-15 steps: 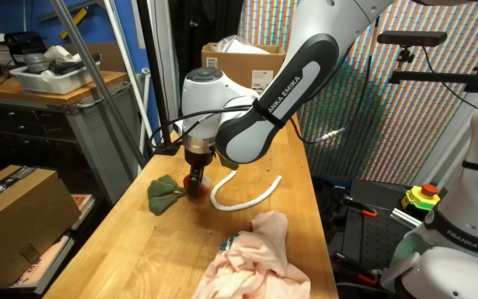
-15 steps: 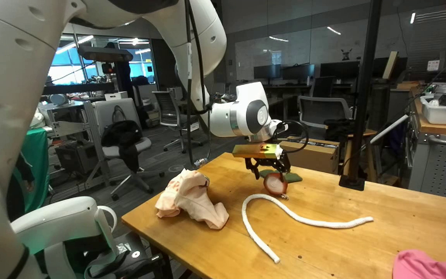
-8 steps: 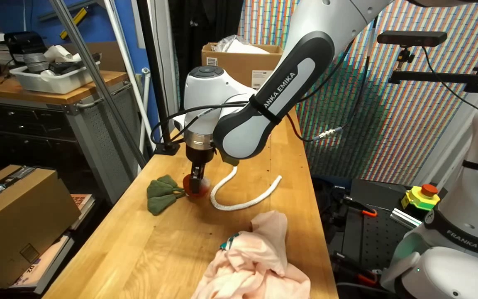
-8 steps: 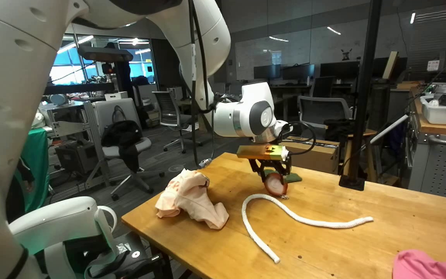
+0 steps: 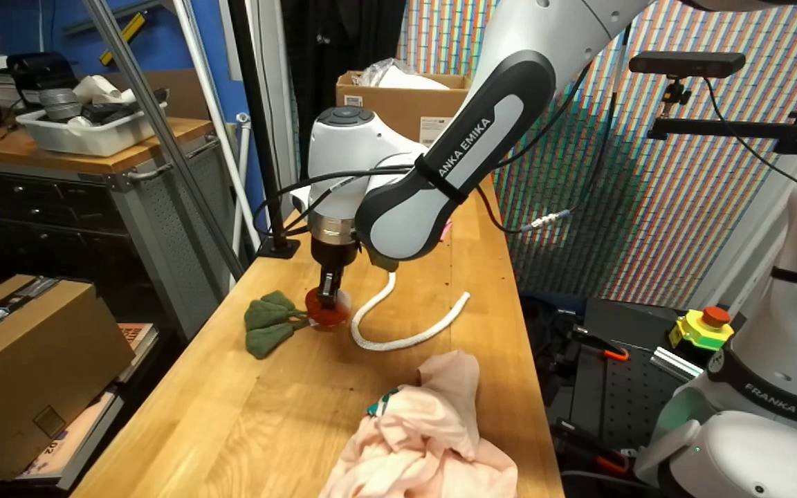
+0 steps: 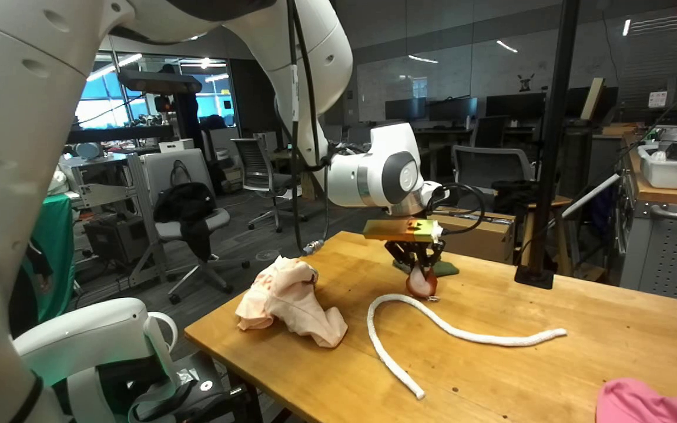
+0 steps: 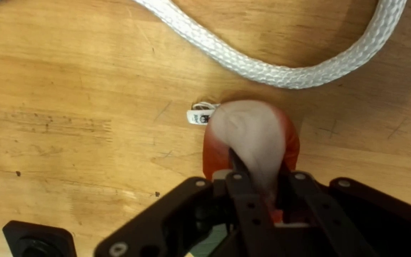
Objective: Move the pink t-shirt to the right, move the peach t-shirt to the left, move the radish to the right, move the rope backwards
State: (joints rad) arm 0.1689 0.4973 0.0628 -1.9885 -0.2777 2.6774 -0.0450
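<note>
Black jointed fingers pinch the small round red-&-white toy radish, pressing its bulb from 9 & 3 o'c in the wrist view. Thick white braided rope curves past at approx 1 o'c, just beside, apart. Dark-green cloth leaves peek out at 7, under the gripper. So long axis runs approx 12 to 7, pale root end at 12, jaws roughly across it.

In an exterior view the radish is on the light wood table, leaves at 9 o'c, pale end toward 2–3, rope just past it at 3; axis approx 9–3. Crumpled pale-peach cloth t-shirt lies at 5 o'c, well apart.

In an exterior view the change shows best: a sec ago the fingers stood spread either side, now they're drawn in & the bulb's squeezed narrower. Radish about where it was, no lift seen. Pale end faces the viewer, leaves behind, toward 2 o'c. Rose-pink cloth t-shirt is at 4, cut off at the edge; peach one at 9. Means, prob.: radish step in hand, grip made, move right due; rope close enough to snag.
</note>
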